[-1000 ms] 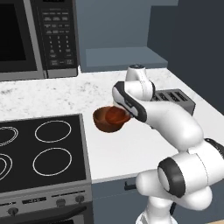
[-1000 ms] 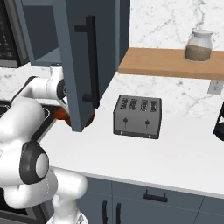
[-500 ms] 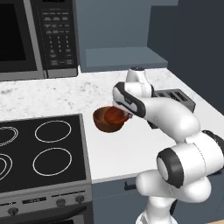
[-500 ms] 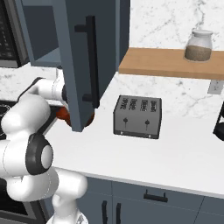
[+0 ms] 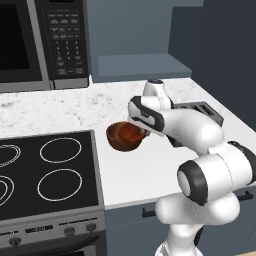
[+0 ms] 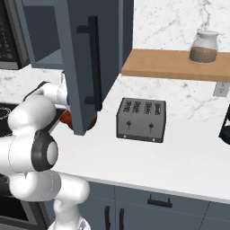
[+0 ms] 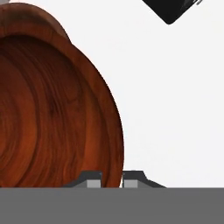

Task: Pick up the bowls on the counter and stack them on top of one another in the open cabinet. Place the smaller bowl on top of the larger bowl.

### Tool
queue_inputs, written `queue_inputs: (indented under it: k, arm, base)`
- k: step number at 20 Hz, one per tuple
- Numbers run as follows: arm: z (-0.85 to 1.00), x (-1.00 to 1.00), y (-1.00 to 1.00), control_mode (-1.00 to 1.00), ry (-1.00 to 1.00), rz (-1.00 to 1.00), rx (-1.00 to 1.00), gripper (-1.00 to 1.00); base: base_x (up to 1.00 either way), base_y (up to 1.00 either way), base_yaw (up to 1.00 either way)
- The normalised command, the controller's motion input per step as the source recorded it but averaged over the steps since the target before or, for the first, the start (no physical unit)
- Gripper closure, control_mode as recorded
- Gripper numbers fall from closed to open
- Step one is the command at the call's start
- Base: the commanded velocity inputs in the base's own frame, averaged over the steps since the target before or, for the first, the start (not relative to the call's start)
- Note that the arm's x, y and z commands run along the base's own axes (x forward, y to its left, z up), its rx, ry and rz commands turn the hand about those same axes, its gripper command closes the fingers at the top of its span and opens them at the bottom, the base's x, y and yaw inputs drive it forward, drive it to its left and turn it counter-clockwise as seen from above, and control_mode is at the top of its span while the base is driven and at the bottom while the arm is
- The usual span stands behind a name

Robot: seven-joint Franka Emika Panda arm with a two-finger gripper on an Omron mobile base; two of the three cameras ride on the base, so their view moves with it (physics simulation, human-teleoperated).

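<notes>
1. Since 1 s ago the arm's elbow has swung nearer the base; the smaller bowl (image 5: 125,136) hardly shifts.
2. The hand (image 7: 111,179) pinches that bowl's rim, its fingers (image 7: 92,180) narrow.
3. The bowl hangs above the counter (image 5: 150,165), beside the stovetop (image 5: 47,172).

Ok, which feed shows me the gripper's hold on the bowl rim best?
The hand view: the gripper has a fingertip on each side of the bowl rim. The left base view shows part of the bowl, above the counter, but the wrist covers the fingers. In the right base view the cabinet door hides most of it.
</notes>
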Motion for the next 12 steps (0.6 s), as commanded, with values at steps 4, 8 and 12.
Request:
queue_inputs:
  k: [4, 8, 12]
  arm:
    - [-0.17, 0.07, 0.0, -1.0, 0.0, 0.0, 0.0, 1.0]
    - [-0.18, 0.03, 0.0, -1.0, 0.0, 0.0, 0.0, 1.0]
    - [0.0, 0.08, 0.0, -1.0, -0.05, 0.0, 0.0, 1.0]
  base:
    - [0.0, 0.0, 0.0]
    - [0.0, 0.0, 0.0]
    - [0.0, 0.0, 0.0]
